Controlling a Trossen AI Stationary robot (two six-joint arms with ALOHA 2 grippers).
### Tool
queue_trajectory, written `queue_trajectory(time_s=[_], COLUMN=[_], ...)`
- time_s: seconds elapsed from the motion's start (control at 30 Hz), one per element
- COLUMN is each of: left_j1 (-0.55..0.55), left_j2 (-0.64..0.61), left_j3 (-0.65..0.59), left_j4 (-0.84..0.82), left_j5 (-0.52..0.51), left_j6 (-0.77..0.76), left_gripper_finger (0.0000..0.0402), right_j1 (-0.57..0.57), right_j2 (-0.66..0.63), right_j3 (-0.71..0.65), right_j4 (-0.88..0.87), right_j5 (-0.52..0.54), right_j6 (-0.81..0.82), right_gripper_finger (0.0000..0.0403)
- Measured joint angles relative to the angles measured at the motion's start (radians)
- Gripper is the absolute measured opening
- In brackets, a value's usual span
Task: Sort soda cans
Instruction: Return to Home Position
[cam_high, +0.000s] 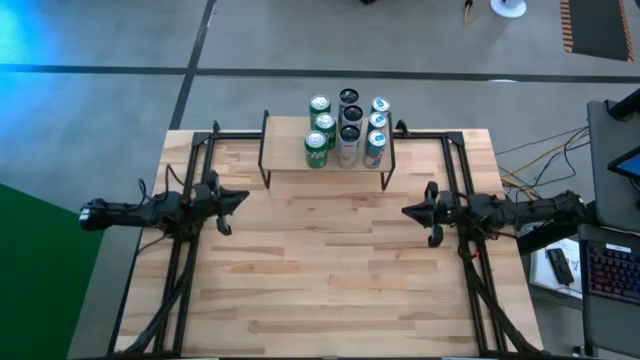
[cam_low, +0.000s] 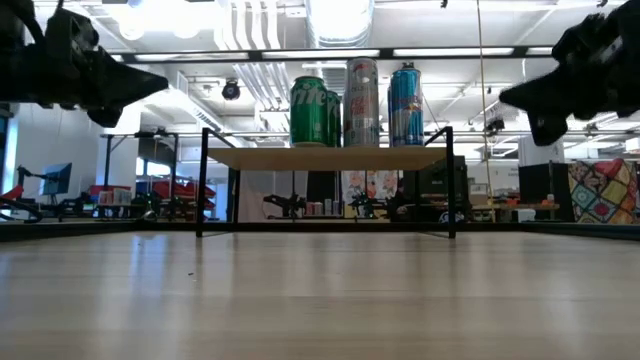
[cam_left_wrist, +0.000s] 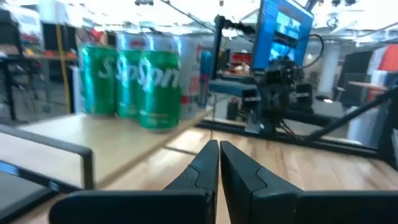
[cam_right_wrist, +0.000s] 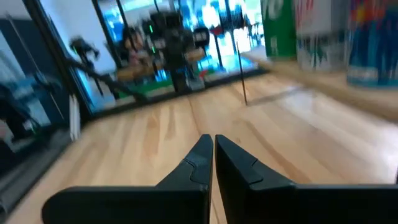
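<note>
The left gripper (cam_high: 243, 198) is seen over the left side of the light wooden table (cam_high: 320, 290), the right gripper (cam_high: 408, 211) over the right side. The jaws of both are pressed together, and nothing is held. Nine cylindrical metal soda cans (cam_high: 348, 128) are ranged in green, black and blue rows on the small black-legged wooden shelf (cam_high: 285, 160).

Soda cans (cam_high: 348, 127) stand in three rows on the shelf (cam_high: 285, 162) at the table's (cam_high: 330, 270) rear

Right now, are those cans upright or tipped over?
Upright: all nine soda cans stand on the shelf, tops facing up in the high view.
</note>
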Motion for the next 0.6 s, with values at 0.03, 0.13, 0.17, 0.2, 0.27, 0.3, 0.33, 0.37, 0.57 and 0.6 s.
queue_trajectory(time_s=[0.03, 0.13, 0.17, 0.2, 0.27, 0.3, 0.33, 0.37, 0.57, 0.6], left_j1=[0.0, 0.0, 0.0, 0.0, -0.002, -0.002, -0.002, -0.002, -0.002, -0.002], left_j2=[-0.007, -0.006, -0.006, -0.006, -0.006, -0.006, -0.006, -0.006, -0.005, -0.004], left_j3=[0.0, 0.0, 0.0, 0.0, 0.0, 0.0, 0.0, 0.0, 0.0, 0.0], left_j4=[0.005, 0.025, 0.026, 0.026, 0.024, 0.021, 0.015, 0.01, -0.041, -0.043], left_j5=[-0.013, -0.06, -0.064, -0.063, -0.055, -0.048, -0.046, -0.044, -0.038, -0.037], left_j6=[0.016, 0.059, 0.061, 0.061, 0.061, 0.06, 0.056, 0.048, 0.02, 0.016], left_gripper_finger=[0.0, 0.0, 0.0, 0.0, 0.0, 0.0, 0.0, 0.0, 0.0, 0.0], right_j1=[0.0, 0.0, 0.0, 0.0, 0.0, 0.0, 0.0, 0.0, 0.0, 0.0], right_j2=[-0.011, -0.063, -0.085, -0.109, -0.155, -0.16, -0.16, -0.16, -0.147, -0.147], right_j3=[0.0, 0.0, 0.0, 0.0, -0.001, -0.001, -0.001, -0.001, -0.001, -0.001], right_j4=[0.021, 0.088, 0.095, 0.096, 0.07, 0.066, 0.047, 0.049, 0.056, 0.07], right_j5=[0.0, -0.011, -0.023, -0.04, -0.067, -0.076, -0.084, -0.091, -0.097, -0.097], right_j6=[-0.006, -0.058, -0.074, -0.083, -0.092, -0.089, -0.083, -0.083, -0.089, -0.103], right_gripper_finger=[0.0009, 0.0009, 0.0009, 0.0009, 0.0009, 0.0009, 0.0009, 0.0009, 0.0009, 0.0009])
